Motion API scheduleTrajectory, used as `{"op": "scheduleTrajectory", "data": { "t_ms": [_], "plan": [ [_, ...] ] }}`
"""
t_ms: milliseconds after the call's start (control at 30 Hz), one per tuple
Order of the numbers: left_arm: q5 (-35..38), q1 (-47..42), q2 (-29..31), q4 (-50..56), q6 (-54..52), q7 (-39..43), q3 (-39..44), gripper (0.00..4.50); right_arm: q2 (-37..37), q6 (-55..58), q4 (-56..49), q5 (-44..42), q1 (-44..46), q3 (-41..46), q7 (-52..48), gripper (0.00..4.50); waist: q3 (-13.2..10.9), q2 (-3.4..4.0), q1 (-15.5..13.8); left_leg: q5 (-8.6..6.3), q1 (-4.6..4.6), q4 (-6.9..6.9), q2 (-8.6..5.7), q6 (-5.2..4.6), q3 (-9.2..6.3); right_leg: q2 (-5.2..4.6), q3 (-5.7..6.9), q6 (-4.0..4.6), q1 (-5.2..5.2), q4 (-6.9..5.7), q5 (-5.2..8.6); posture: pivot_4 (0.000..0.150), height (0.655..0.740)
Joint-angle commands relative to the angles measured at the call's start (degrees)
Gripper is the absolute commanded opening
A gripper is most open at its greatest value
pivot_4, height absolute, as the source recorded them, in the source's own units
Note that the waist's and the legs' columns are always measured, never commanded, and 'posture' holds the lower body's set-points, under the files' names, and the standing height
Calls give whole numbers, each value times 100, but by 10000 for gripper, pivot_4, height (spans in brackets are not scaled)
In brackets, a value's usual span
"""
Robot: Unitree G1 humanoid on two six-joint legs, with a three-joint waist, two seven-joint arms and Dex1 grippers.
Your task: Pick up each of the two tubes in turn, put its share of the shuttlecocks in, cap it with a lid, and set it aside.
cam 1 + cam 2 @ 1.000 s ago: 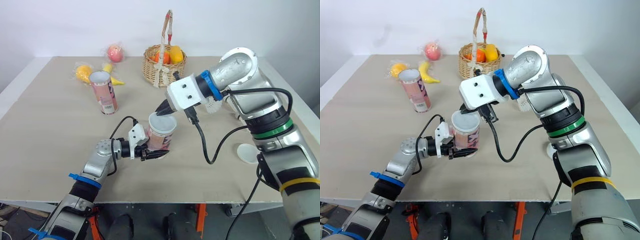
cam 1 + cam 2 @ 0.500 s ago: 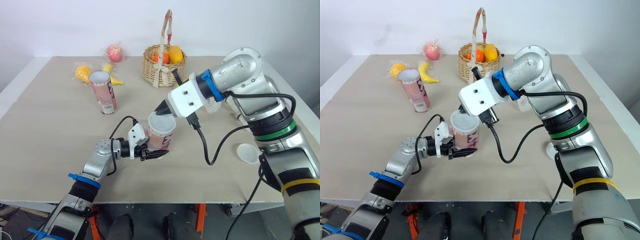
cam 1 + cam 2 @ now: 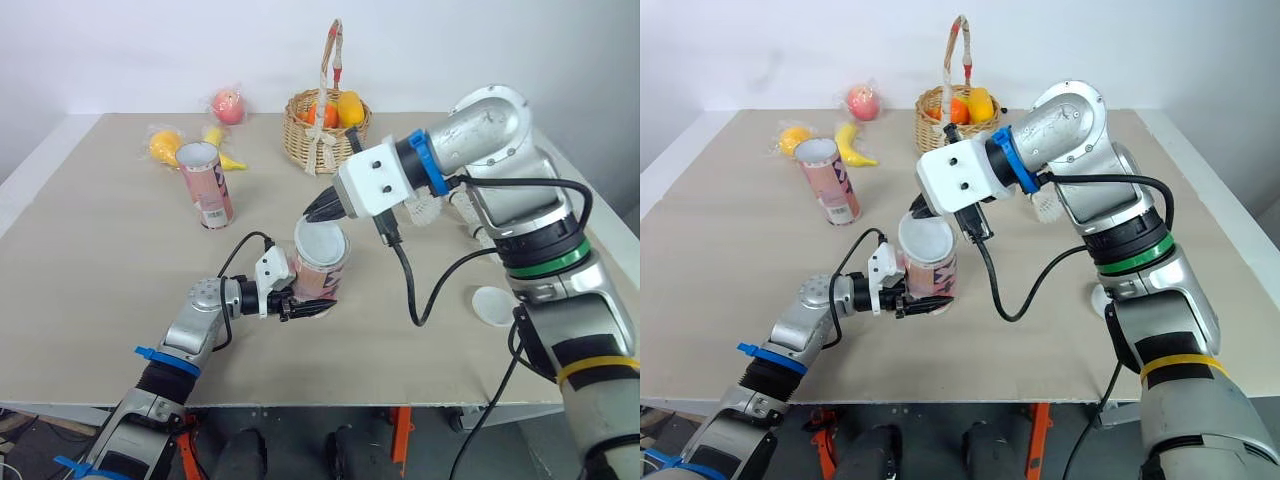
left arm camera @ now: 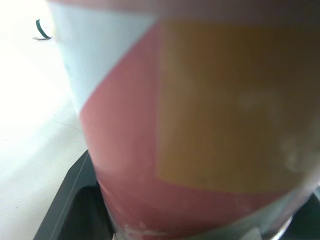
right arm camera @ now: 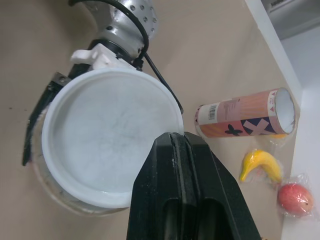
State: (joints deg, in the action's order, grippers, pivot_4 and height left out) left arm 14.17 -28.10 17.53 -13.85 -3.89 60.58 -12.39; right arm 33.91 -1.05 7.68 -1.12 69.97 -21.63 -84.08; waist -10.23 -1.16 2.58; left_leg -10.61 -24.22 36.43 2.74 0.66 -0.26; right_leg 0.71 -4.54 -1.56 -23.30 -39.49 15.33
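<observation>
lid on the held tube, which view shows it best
Right wrist view: it looks straight down on the lid, seen almost whole, pinched at its edge by the right gripper. The eye views show it obliquely, partly behind that gripper. The left wrist view shows the tube wall.

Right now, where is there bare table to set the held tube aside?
Free: the left-front stretch of table, in front of the standing tube; the front strip between held tube and loose lid. Crowded: the back, with wrapped fruit and basket.
</observation>
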Motion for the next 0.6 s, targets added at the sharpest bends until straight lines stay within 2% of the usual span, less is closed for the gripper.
{"op": "scheduleTrajectory", "data": {
  "t_ms": [33,167,400,600],
  "plan": [
    [-46,125,107,-78,-144,9,21,29212,14,-210,113,107,174,100,80,916,0,0,0,0,0,0,0,0,1,0,0,0,0,0,0,1500,7400],
    [-45,148,113,-46,-160,7,16,29212,53,-353,137,192,174,94,95,916,0,0,0,0,0,-2,0,0,1,0,-1,1,0,0,1,1500,7400],
    [-44,154,132,-47,-177,18,25,29212,271,-232,-321,-92,-49,-17,-500,916,0,0,0,0,0,-3,0,0,1,-1,-1,2,0,0,2,1500,7400],
    [-49,137,111,-80,-174,38,8,29212,36,-11,263,-181,318,-82,-689,916,0,0,3,0,1,-4,0,0,1,-1,-1,5,0,0,4,1500,7400]
  ]
}}
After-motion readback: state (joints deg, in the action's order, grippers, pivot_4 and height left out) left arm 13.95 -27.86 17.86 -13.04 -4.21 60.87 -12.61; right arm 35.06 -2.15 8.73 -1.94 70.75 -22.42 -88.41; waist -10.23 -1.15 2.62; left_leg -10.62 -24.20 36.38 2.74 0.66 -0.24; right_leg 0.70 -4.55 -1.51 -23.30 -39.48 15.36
